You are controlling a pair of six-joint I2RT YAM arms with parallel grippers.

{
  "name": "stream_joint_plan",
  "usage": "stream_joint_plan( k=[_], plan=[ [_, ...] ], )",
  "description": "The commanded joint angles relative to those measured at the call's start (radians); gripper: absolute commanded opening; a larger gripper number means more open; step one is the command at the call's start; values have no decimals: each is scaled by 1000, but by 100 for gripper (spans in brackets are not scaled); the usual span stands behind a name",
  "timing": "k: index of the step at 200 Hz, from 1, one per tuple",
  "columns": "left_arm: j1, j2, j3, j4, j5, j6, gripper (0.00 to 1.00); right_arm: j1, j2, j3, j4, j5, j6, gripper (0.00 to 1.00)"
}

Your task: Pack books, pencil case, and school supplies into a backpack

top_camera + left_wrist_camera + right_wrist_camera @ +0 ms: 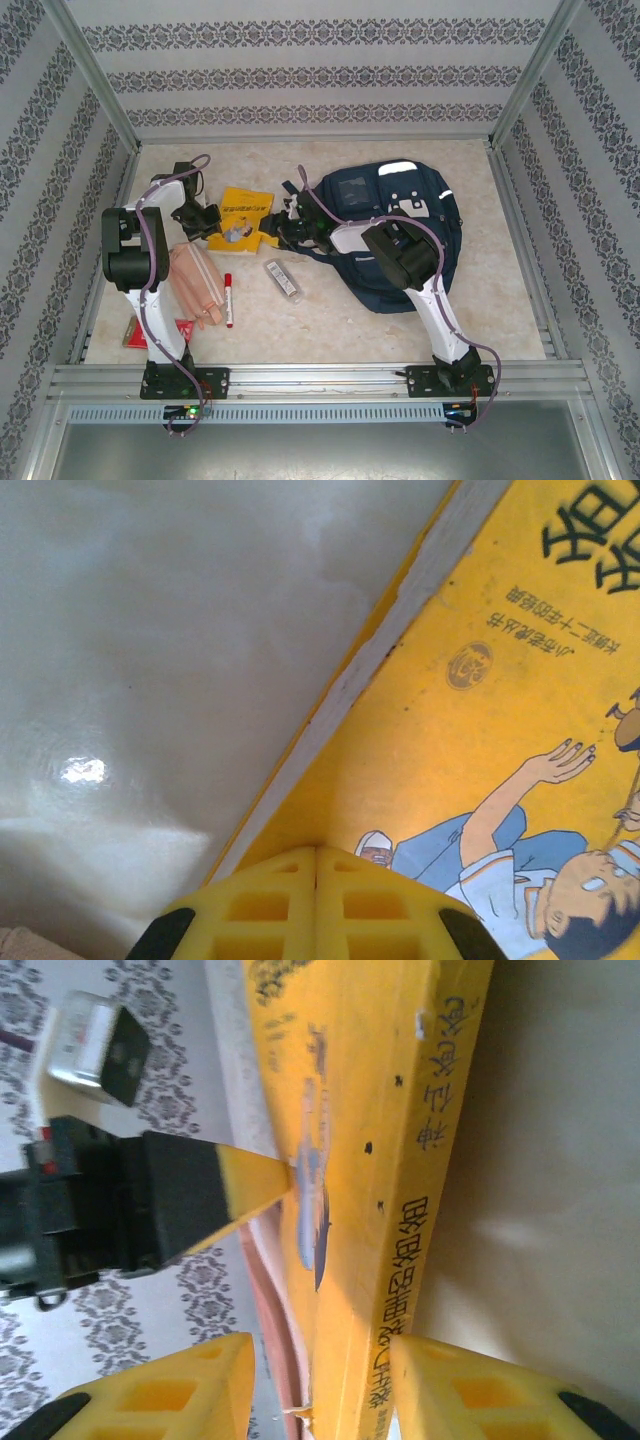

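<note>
Left fingers [270, 905] are sitting fully closed with nothing between them, tips resting on the yellow book [245, 208] cover near its left edge. Right fingers [170, 1390] are standing partly open, straddling the book at its spine edge. A gap is showing on one side, so no clamp yet. Book is lying on the tabletop [330, 325] between both arms, just left of the backpack [425, 195]. Pencil case [283, 279] and marker [228, 298] are lying nearer the bases, untouched.
</note>
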Motion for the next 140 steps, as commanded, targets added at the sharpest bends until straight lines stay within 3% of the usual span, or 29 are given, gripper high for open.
stream_joint_plan(
  k=[1, 86, 140],
  plan=[
    [-46, 102, -51, 25, 167, 16, 0, 59, -51, 32, 306, -42, 78, 40],
    [-147, 135, 30, -2, 217, 47, 0, 50, -142, -152, 226, 145, 50, 38],
    [-248, 153, 78, 49, 237, -42, 0, 19, -239, -269, 165, 190, -8, 37]
  ],
)
